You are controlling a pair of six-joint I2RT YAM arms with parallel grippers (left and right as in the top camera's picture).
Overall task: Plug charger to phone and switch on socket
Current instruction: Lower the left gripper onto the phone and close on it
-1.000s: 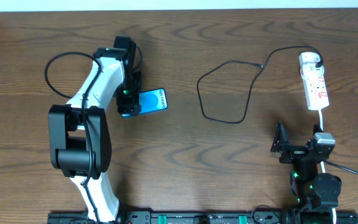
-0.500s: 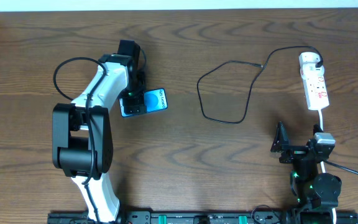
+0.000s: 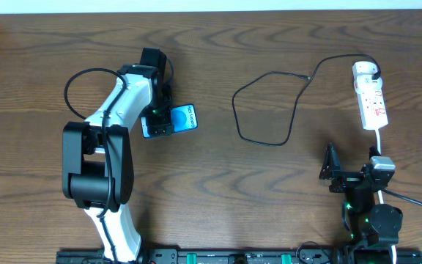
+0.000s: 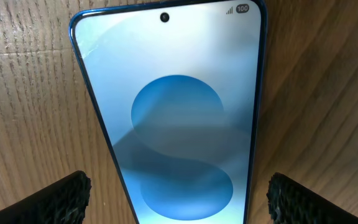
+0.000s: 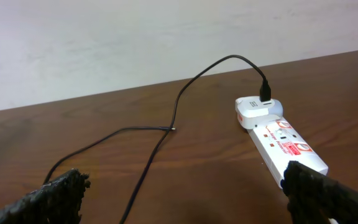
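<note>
The phone [image 3: 180,119] lies flat on the table at mid left, its blue screen lit; it fills the left wrist view [image 4: 173,112]. My left gripper [image 3: 155,125] is open over the phone's left end, one finger on each side of it [image 4: 178,199], not touching. The charger's black cable [image 3: 269,106] loops across the table's middle right; its connector tip [image 3: 308,77] lies free and its white adapter [image 3: 365,71] sits in the socket [image 3: 373,103] at the right. The right wrist view shows the cable [image 5: 160,140], adapter [image 5: 258,110] and socket [image 5: 284,144]. My right gripper [image 3: 350,176] is open and empty [image 5: 182,196], near the socket's front end.
The socket's white cord [image 3: 380,139] runs from the strip toward my right arm's base. A black cable [image 3: 75,77] loops off my left arm. The table's far edge meets a pale wall [image 5: 104,37].
My left gripper has shifted slightly to the right over the phone since a second ago. The phone, the cable and the right arm have not moved.
</note>
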